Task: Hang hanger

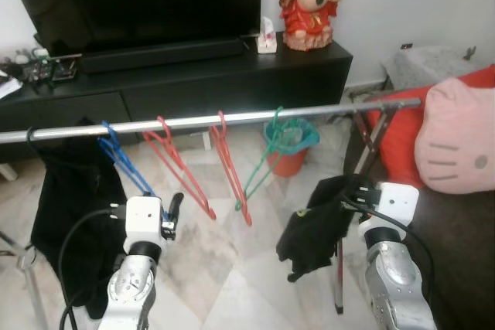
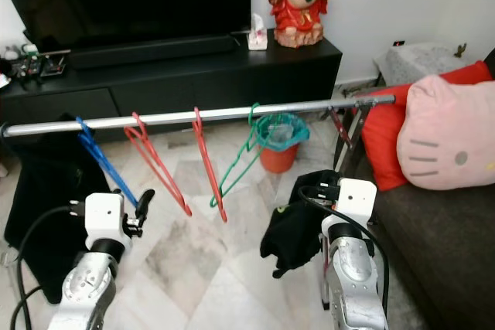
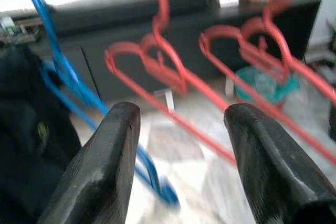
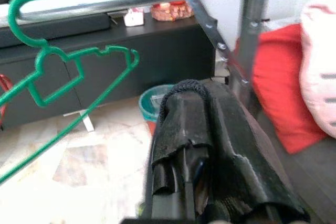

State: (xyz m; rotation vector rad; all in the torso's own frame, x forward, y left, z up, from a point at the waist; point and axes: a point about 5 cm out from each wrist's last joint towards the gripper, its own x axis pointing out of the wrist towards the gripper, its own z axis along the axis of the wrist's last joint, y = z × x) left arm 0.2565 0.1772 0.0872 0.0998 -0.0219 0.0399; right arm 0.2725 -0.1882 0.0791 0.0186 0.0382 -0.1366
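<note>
A silver rail (image 1: 232, 119) runs across in front of me. On it hang a blue hanger (image 1: 124, 161), two red hangers (image 1: 182, 171) (image 1: 230, 171) and a green hanger (image 1: 263, 168). My left gripper (image 3: 184, 113) is open just below the rail, close beside the blue hanger's lower end, with nothing between its fingers (image 3: 105, 166). My right gripper (image 4: 184, 179) is shut on a black garment (image 1: 317, 226) that drapes over its fingers, held below the rail's right end, to the right of the green hanger. Whether a hanger is inside the garment is hidden.
Another black garment (image 1: 69, 206) hangs at the rail's left end. The rack's upright (image 1: 371, 144) stands at the right, beside a sofa with a red cushion (image 1: 398, 141) and a pink one (image 1: 460, 141). Behind are a black TV console (image 1: 232, 75), a red statue (image 1: 309, 1) and an orange bin (image 1: 290, 148).
</note>
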